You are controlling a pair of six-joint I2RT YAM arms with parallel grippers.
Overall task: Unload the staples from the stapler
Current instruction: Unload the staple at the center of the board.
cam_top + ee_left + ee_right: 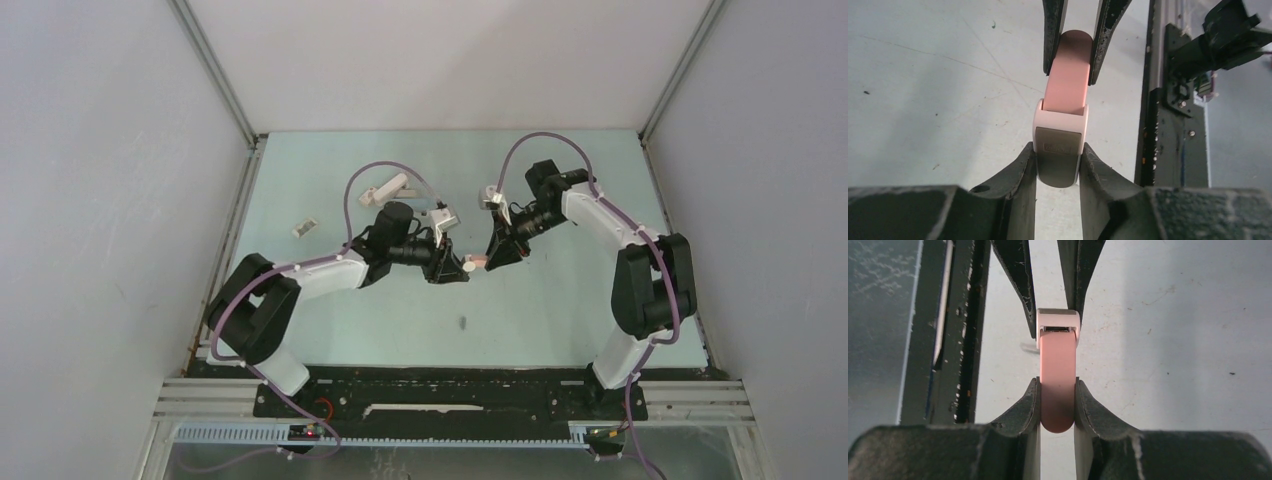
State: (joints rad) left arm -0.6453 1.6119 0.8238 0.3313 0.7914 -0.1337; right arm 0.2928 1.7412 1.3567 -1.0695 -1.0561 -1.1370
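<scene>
While right gripper (1057,392) clamps stapler (1058,355) — left gripper (1058,157) seemingly does.

No legible text in any view.

You have one candidate only: a small embossed mark (1058,148) on the grey end panel of the pink stapler (1066,75), seen from the left wrist camera. It sits in the upper half of that panel as a short raised strip, maybe a brand stamp, but it is too blurred to give you a single letter. From the right wrist camera the same stapler shows you only plain pink and white surfaces. In the top view, any print on the small white box (304,228) is too small to make out.
</scene>
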